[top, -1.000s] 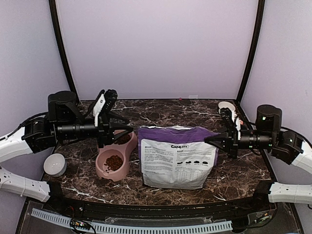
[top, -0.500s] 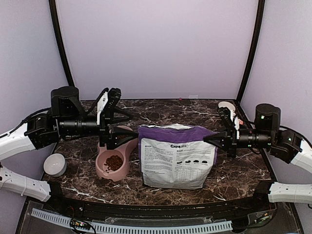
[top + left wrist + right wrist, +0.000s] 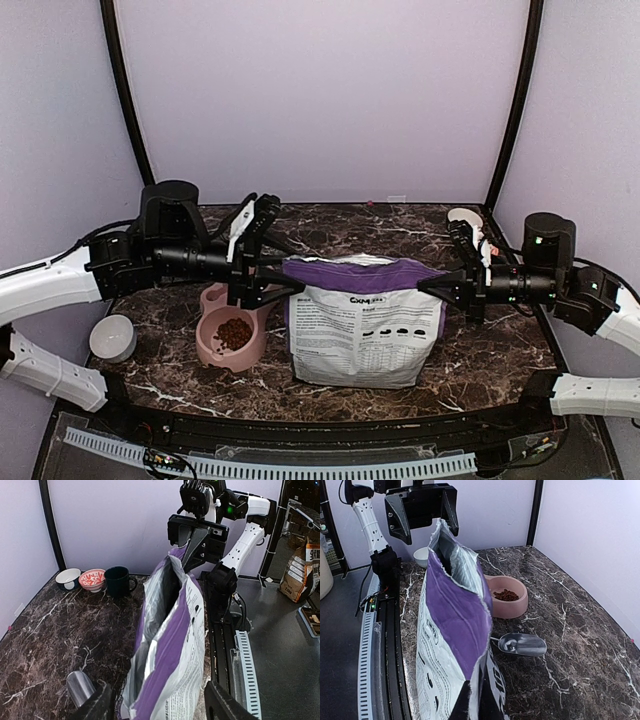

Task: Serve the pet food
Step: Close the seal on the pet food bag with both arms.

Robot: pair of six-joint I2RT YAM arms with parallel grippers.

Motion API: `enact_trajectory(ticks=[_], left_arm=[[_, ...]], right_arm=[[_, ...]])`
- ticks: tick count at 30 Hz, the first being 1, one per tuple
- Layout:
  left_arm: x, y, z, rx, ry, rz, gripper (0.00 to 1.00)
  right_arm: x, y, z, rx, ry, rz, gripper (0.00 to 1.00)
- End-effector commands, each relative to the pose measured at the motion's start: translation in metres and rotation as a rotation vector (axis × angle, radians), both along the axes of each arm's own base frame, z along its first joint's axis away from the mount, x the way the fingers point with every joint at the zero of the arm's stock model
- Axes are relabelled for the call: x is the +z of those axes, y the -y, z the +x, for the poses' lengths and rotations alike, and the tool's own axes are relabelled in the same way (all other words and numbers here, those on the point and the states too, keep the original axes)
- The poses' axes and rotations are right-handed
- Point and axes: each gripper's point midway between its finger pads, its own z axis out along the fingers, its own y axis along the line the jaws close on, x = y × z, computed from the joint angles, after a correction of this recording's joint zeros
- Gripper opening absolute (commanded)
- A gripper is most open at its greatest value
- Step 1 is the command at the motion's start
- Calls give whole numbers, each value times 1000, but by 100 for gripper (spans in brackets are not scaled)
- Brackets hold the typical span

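Your right tool (image 3: 430, 286) is clamped on the right top edge of the upright bag (image 3: 365, 325). Your left tool (image 3: 157, 695) stands wide, a finger on either side of the bag's other edge, not gripping it. The pet food (image 3: 233, 332) lies in both compartments of the pink double bowl (image 3: 204, 346) on the surface (image 3: 480, 350).

The bag (image 3: 365, 320) stands mid-way along the table (image 3: 500, 345), the double bowl (image 3: 205, 350) just left of it with kibble (image 3: 233, 332) in both compartments, a scoop (image 3: 522, 644) behind the bag, a small bowl (image 3: 112, 338) at the left edge, and two bowls (image 3: 68, 578) and a mug (image 3: 119, 581) in the far right corner.
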Motion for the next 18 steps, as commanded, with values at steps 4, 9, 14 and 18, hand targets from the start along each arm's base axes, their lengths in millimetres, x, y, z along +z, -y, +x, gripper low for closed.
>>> enact_trajectory(ticks=[4,9,14,18], left_arm=[[23,19,2,-89,32,-90,45],[15,26,8,-97,12,-71,8],[16,19,16,-49,-1,-62,0],[17,2,26,64,25,-38,0]], right_arm=[[10,2,4,-17,22,24,0],[10,3,4,-24,29,21,0],[10,9,7,-59,41,10,0],[13,20,14,-144,32,0,0]])
